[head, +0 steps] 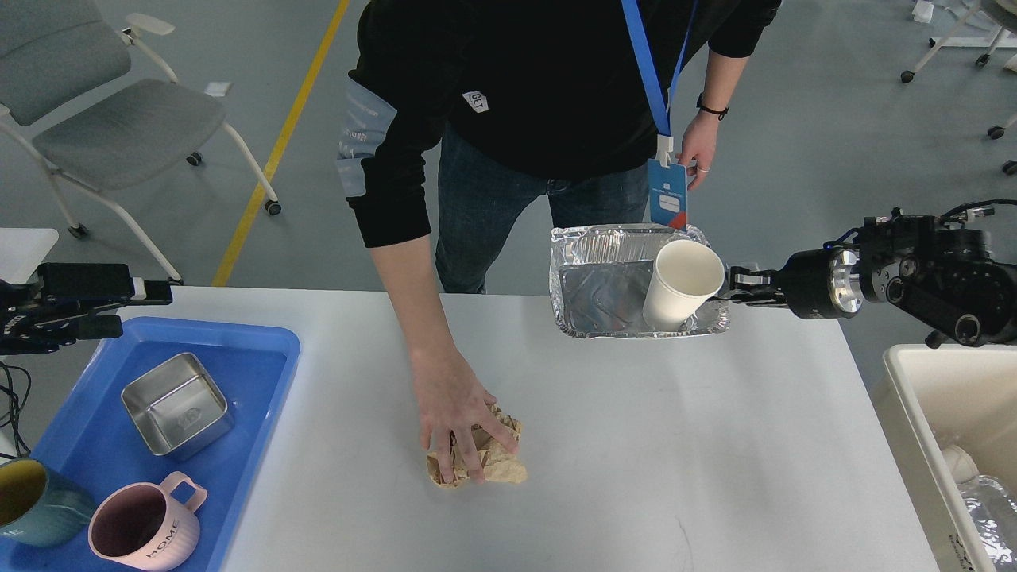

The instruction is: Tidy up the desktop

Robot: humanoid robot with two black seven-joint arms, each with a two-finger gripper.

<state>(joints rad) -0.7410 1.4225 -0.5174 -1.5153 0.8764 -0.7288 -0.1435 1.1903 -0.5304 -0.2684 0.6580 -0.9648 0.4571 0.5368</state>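
The white desktop (636,461) fills the middle of the head view. My right gripper (735,287) is shut on the right rim of a foil tray (604,290), held above the desktop's far edge with a white paper cup (679,284) leaning inside it. A person's hand (449,405) presses a crumpled brown paper ball (489,461) onto the desktop near the centre. My left gripper (135,306) is open and holds nothing, at the far left above the back edge of the blue tray (262,397).
The blue tray holds a square steel tin (176,403), a pink mug (143,531) and a teal mug (32,504). A cream bin (914,405) with trash inside stands at the right. The person leans over the desktop's far edge. A grey chair (103,103) stands back left.
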